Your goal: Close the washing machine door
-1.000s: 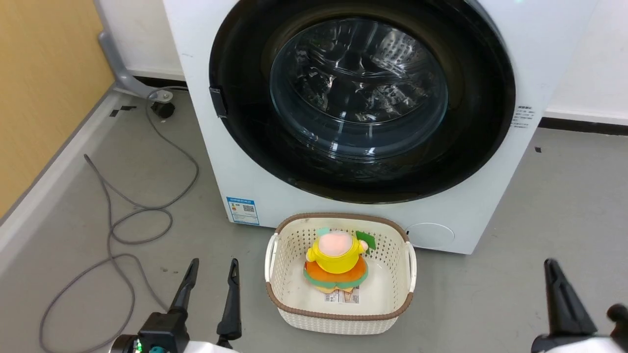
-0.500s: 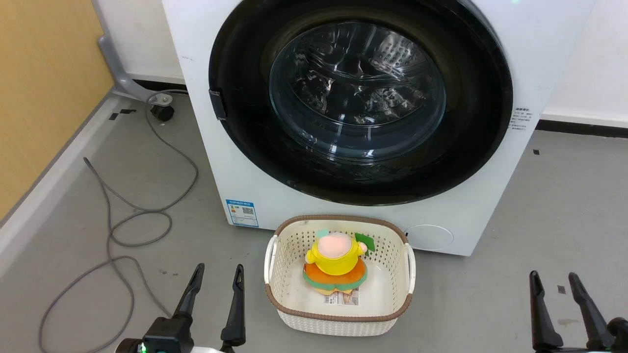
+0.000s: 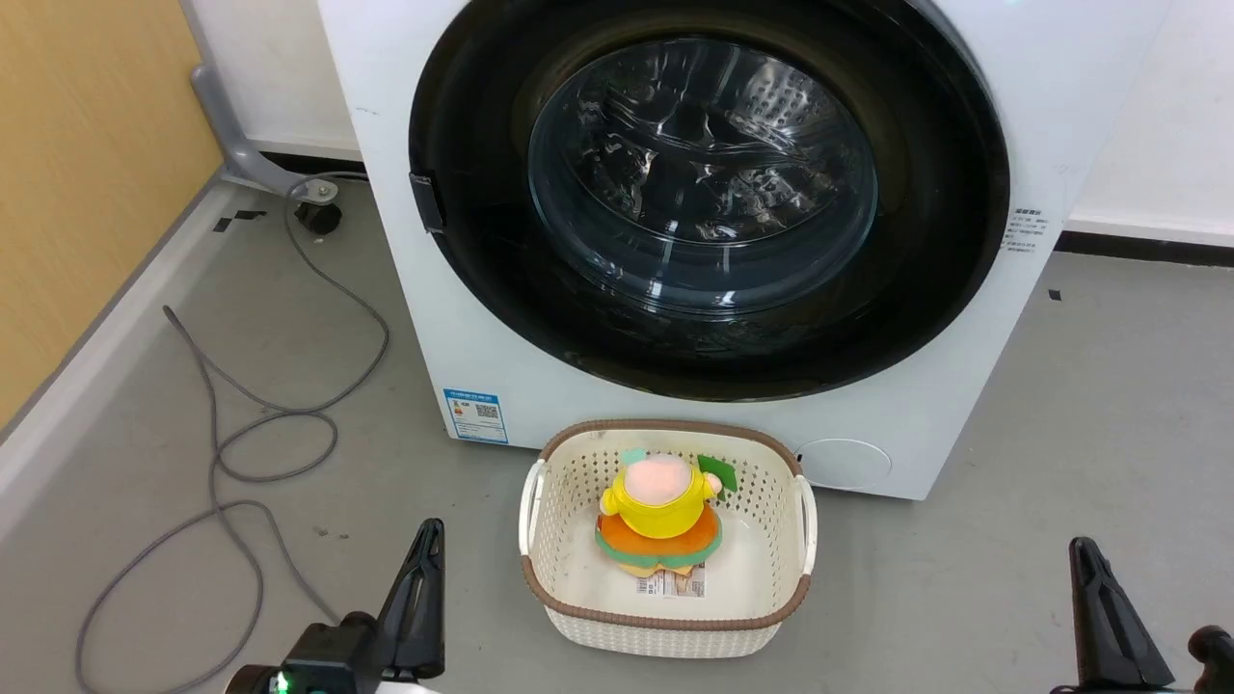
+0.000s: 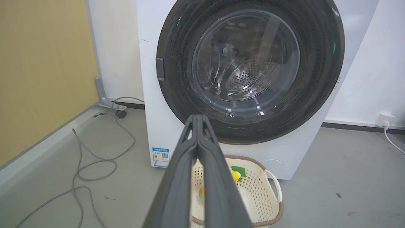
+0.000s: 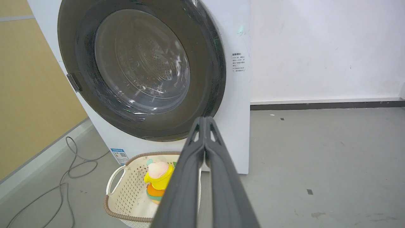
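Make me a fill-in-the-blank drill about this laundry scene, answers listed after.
1. The washing machine door is fully ____ against the washing machine.
2. The yellow plush toy sits inside the ____.
3. The left gripper and right gripper both have fingers ____.
4. A grey ____ curls across the floor.
Answers: closed; basket; shut; cable.

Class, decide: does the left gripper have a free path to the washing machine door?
Probably yes: bare floor lies between the left gripper and the washing machine door; the basket sits off to its right.
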